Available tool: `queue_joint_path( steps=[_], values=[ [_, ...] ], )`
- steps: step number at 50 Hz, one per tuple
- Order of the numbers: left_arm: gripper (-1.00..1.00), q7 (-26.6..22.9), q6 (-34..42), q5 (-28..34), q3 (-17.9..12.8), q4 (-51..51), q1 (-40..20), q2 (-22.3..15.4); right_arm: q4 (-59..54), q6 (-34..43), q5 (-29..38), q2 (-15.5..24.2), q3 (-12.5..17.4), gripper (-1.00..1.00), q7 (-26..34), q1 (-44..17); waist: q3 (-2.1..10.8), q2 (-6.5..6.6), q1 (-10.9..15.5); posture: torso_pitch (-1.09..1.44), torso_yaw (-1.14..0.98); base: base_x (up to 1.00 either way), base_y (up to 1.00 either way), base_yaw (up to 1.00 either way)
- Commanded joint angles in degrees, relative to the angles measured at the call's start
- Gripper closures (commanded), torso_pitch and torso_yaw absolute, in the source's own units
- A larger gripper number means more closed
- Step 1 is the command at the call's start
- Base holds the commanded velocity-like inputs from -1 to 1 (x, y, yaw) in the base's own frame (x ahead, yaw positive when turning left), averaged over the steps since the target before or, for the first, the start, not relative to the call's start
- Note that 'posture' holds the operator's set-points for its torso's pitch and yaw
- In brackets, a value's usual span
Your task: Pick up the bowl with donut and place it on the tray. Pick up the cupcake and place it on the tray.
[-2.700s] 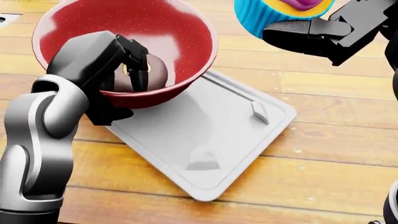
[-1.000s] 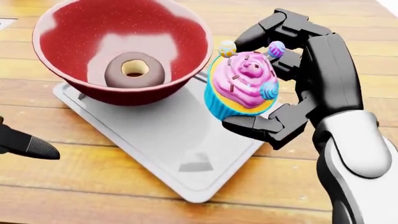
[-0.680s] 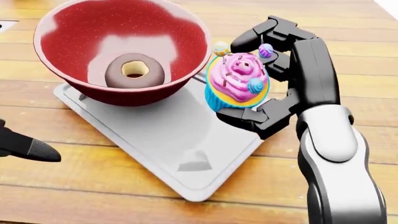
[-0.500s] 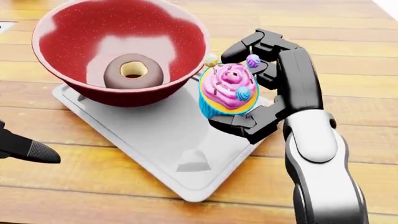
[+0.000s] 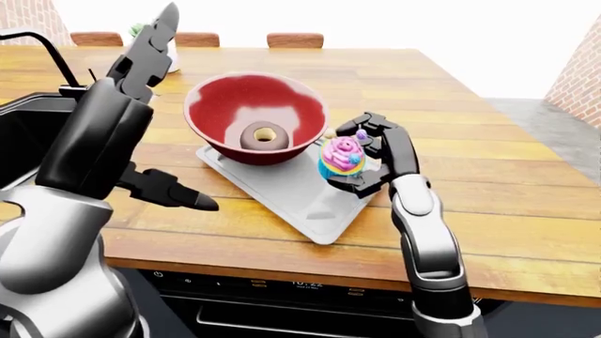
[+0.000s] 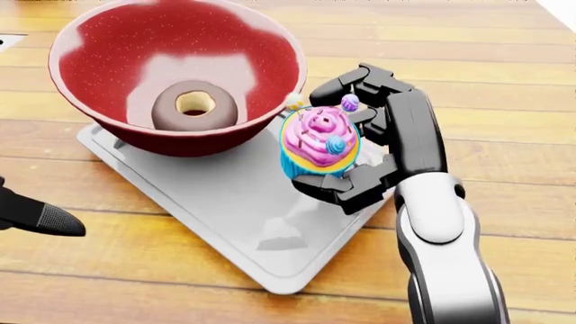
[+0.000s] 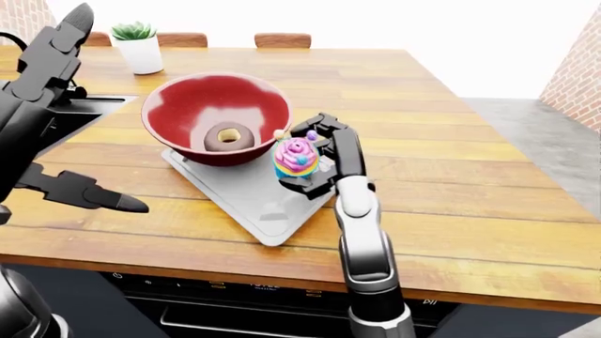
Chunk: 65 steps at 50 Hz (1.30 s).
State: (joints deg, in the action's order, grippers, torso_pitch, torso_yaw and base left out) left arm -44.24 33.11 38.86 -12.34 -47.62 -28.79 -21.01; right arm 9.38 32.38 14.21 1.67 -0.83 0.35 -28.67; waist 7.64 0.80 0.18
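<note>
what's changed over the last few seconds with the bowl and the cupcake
The left hand let go of the bowl, which now sits on the tray. The right hand carried the cupcake down and leftward over the tray's right edge, still gripped. The donut stayed in the bowl.

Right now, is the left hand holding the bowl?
No: in the left-eye view the left hand is open and apart from the bowl, which sits on the tray.
</note>
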Motion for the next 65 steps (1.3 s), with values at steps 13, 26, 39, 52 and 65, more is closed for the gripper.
queue_joint_path(
  steps=[13,26,39,52,65],
  values=[
    [-1.0,0.3,0.5,-0.1,-0.9,-1.5,-1.9,-1.3,1.6,-4.3,0.8,-0.5,-0.2,0.11,-0.1,0.1,1.05,0.18,0.1,-0.2,0.0,0.0,0.0,0.0],
    [-1.0,0.4,0.6,-0.4,-1.0,-1.9,-1.5,-1.4,0.0,-7.0,1.2,-1.0,-0.6,-0.29,0.0,2.1,1.19,0.27,0.0,-0.2,0.0,0.0,0.0,0.0],
    [-1.0,0.6,0.6,-0.5,-1.1,-1.9,-1.5,-1.6,3.0,-5.5,1.2,-0.9,-0.2,-0.42,0.9,3.0,1.44,0.24,0.0,-0.2,0.0,0.0,0.0,0.0],
    [-1.0,0.5,0.5,0.4,-0.3,-2.0,-1.5,-0.8,29.0,11.3,-3.5,2.0,4.3,-0.47,5.3,5.9,1.21,-0.27,0.4,-0.2,0.0,0.0,0.0,0.0],
    [-1.0,-0.9,1.8,2.2,1.0,-2.4,-3.4,0.0,48.8,32.4,-19.0,9.4,17.4,-0.95,3.3,-0.6,0.35,-0.75,0.4,-0.2,0.0,0.0,0.0,0.0]
  ],
)
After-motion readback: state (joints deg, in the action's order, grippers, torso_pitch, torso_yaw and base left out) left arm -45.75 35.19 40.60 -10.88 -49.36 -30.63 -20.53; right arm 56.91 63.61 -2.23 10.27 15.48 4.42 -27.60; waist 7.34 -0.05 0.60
